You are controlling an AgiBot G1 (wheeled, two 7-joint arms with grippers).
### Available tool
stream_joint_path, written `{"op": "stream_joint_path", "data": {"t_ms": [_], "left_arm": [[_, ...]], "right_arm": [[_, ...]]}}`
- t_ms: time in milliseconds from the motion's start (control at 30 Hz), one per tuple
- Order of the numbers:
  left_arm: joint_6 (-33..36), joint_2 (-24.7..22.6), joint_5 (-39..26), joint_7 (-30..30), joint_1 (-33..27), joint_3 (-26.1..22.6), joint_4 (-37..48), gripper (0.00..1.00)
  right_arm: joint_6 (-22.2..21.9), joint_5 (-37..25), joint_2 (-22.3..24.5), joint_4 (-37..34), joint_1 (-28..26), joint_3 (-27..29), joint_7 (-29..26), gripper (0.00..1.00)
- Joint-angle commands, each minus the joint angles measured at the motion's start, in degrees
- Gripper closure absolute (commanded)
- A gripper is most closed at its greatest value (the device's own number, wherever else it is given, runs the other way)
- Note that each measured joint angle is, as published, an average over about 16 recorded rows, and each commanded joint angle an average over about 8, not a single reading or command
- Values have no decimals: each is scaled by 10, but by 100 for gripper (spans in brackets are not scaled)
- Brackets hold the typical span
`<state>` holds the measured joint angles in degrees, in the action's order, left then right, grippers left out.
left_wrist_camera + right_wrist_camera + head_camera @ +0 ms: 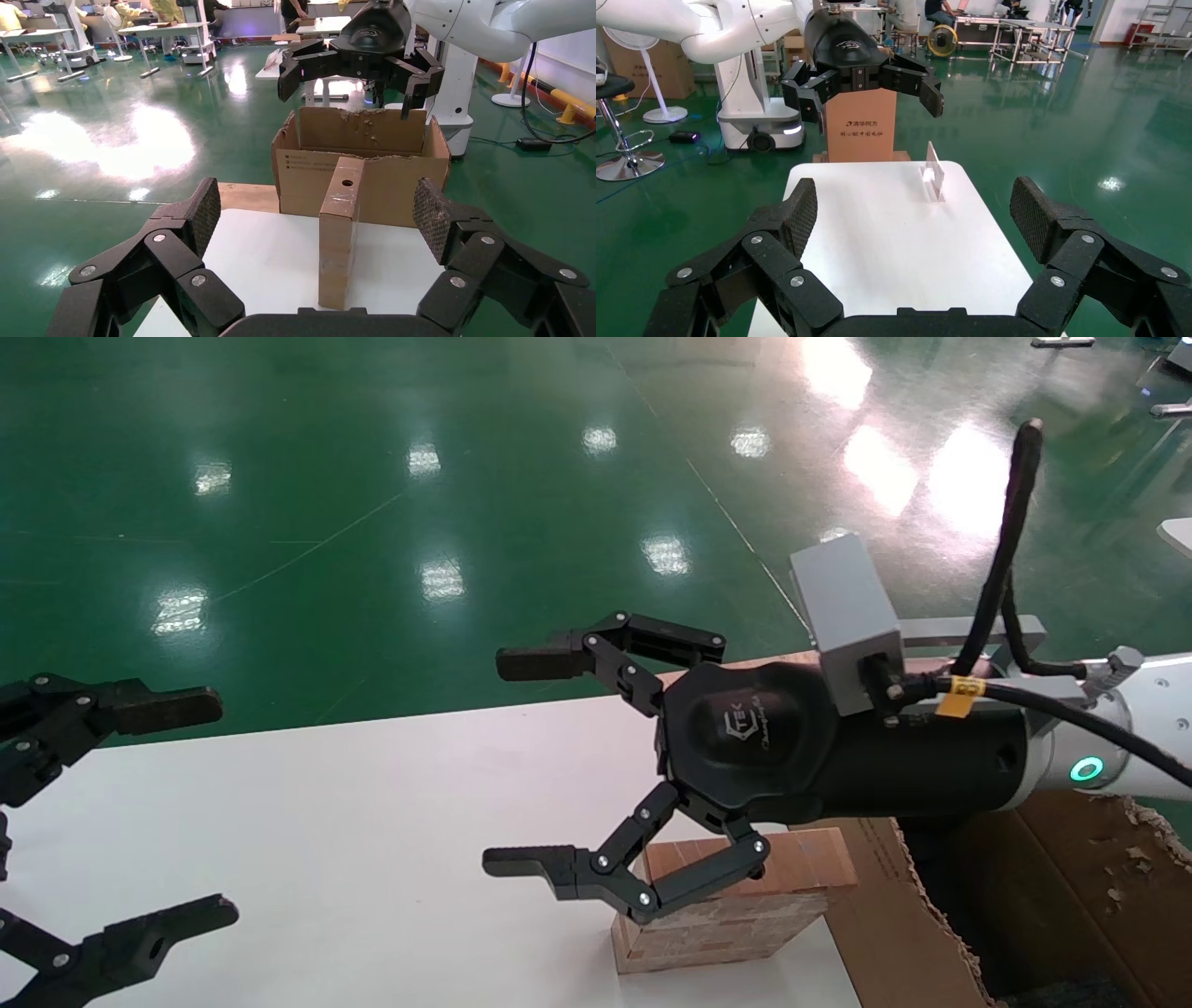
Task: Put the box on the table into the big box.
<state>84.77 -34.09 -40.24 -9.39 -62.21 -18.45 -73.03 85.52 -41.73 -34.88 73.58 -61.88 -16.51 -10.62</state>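
The small brown box (pixel 736 905) stands on its edge near the right end of the white table (pixel 326 822), close to the big box (pixel 880 905). In the left wrist view the small box (pixel 341 232) stands upright with its round hole near the top, in front of the torn carton (pixel 393 175). My right gripper (pixel 517 764) is open and empty. It hovers above the table, its body over the small box and its fingers pointing past it. It also shows in the left wrist view (pixel 358 67). My left gripper (pixel 140 822) is open and empty at the table's left end, facing the small box.
A bare plywood board (pixel 246 196) lies between the table and the carton. A small clear stand (pixel 935 172) sits on the table (pixel 877 239) at its far side. An orange-brown printed carton (pixel 862 133) stands beyond the table's left end. Green floor lies all round.
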Motion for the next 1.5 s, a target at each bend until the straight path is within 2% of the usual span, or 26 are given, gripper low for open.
{"op": "stream_joint_path", "data": {"t_ms": [33,367,433,467,667,700,733,1000,1500], "left_arm": [[0,0,0,0,0,0,0,0],[0,0,0,0,0,0,0,0],[0,0,0,0,0,0,0,4],[0,0,0,0,0,0,0,12],[0,0,0,0,0,0,0,86],[0,0,0,0,0,0,0,96],[0,0,0,0,0,0,0,100],[0,0,0,0,0,0,0,100],[0,0,0,0,0,0,0,100]], "right_arm": [[0,0,0,0,0,0,0,0],[0,0,0,0,0,0,0,0],[0,0,0,0,0,1,0,0],[0,0,0,0,0,1,0,0],[8,-14,8,5,-7,-5,0,0],[12,-20,11,6,-11,-7,-1,0],[17,-27,14,8,-15,-10,-2,0],[53,-73,46,2,-62,-61,-6,0],[58,-111,114,-52,-136,-198,48,0]]}}
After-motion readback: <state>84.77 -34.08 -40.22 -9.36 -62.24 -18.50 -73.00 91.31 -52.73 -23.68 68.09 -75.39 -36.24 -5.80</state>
